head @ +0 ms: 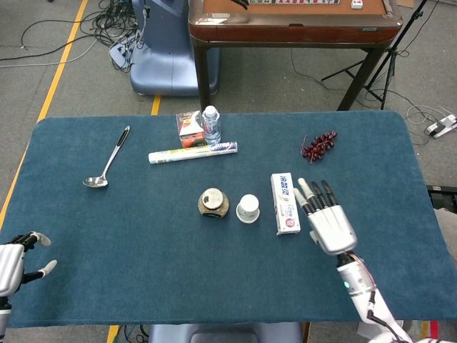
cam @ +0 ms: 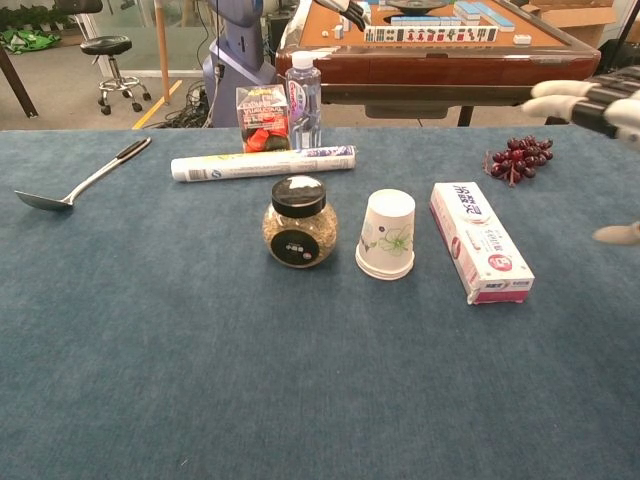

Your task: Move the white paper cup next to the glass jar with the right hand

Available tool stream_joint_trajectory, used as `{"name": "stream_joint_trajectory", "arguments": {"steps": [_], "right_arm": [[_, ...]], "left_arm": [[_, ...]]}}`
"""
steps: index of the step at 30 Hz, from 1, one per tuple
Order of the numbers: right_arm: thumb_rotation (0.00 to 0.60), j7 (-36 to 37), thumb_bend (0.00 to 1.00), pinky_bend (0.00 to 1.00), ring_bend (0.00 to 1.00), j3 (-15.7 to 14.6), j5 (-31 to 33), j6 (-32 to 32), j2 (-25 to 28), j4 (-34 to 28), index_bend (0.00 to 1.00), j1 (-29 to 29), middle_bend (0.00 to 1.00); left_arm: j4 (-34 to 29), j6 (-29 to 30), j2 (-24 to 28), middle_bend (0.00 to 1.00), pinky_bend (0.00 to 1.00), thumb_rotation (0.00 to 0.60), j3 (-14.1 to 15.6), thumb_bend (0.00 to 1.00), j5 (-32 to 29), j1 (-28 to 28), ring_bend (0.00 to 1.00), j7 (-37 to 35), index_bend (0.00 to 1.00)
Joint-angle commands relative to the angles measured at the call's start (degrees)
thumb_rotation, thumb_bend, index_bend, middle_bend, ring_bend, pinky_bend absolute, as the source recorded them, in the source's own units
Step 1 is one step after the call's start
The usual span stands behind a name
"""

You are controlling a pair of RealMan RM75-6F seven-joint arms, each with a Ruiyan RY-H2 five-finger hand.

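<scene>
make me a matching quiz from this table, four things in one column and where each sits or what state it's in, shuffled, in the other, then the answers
Things
1. white paper cup
2. ladle
3. grapes
4. right hand

Places or states
A. far right of the table, near the back edge
B. upside down, just right of the glass jar
C. open, holding nothing, right of the toothpaste box
D. lying alone at the left side of the table

Pairs: 1-B, 2-D, 3-A, 4-C
</scene>
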Motion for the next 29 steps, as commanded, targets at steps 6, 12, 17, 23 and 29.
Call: {"name": "stream_joint_trajectory", "arguments": {"steps": [6, 12, 17, 23, 29], "right_arm": [[0.6, 3.75, 0.0, 0.04, 0.0, -4.32, 0.3, 6.41, 6.68, -3.28, 0.0, -7.64, 0.0], [0.6, 8.88, 0.0, 0.04, 0.0, -5.99, -0.27, 10.9, 7.97, -2.14, 0.07, -12.65, 0.01], [0.6, 12.1, 0.0, 0.04, 0.0, -5.94, 1.39, 11.86, 8.19, 0.05, 0.08, -15.21, 0.02], [0.6, 14.46, 0.0, 0.04, 0.0, -4.65, 1.23, 11.3, 9.15, 0.76, 0.08, -15.47, 0.02], [0.6, 16.16, 0.0, 0.04, 0.0, -3.59, 2.22, 9.08, 9.26, 1.21, 0.08, -15.1, 0.02]], "left_arm": [[-0.21, 1.92, -0.36, 0.48, 0.65, 0.6, 0.04, 0.09, 1.61, 0.45, 0.47, 1.18, 0.48], [-0.53, 2.56, -0.09, 0.48, 0.64, 0.6, 0.09, 0.09, 2.03, 0.73, 0.46, 1.53, 0.46], [-1.0, 2.25, 0.15, 0.48, 0.64, 0.6, 0.11, 0.09, 1.99, 0.65, 0.46, 1.89, 0.46], [-1.08, 1.44, -0.05, 0.48, 0.64, 0.6, 0.16, 0.09, 2.29, 0.11, 0.46, 2.33, 0.46], [-0.84, -0.41, -0.43, 0.48, 0.64, 0.6, 0.57, 0.09, 1.94, -0.5, 0.46, 2.51, 0.46]]}}
